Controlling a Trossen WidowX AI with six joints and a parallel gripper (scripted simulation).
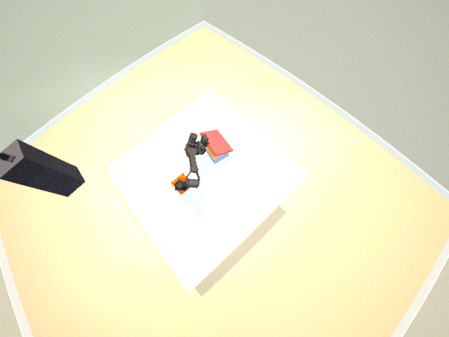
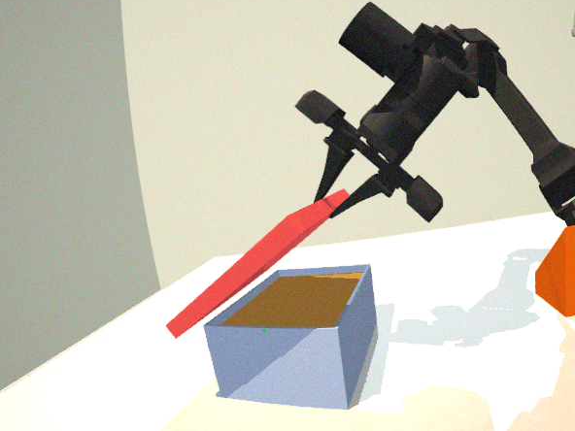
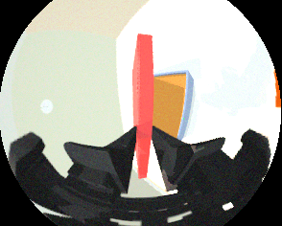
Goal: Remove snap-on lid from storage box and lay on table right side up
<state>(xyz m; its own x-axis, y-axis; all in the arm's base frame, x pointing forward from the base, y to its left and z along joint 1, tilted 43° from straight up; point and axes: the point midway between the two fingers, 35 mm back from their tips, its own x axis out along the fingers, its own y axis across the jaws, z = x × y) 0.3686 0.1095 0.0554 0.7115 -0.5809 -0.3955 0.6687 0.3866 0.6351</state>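
My gripper [image 1: 207,143] [image 2: 323,209] [image 3: 144,128] is shut on the red lid [image 1: 217,142] [image 2: 262,254] [image 3: 143,86], near one edge. The lid is clear of the box's near rim and tilted steeply, its gripped edge high and its opposite edge low, beyond the box's left side in the exterior view. The blue box [image 1: 221,159] [image 2: 287,366] [image 3: 190,96] stands upright on the table [image 1: 227,212] [image 2: 121,359], open at the top, with a brown-orange interior. Whether the lid's underside touches the far rim cannot be told.
An orange block [image 1: 183,176] [image 2: 558,281] sits at the arm's base, to the right in the exterior view. The table's edge runs beyond the lid at the left in that view. A large dark block [image 1: 45,172] shows at the left in the top view.
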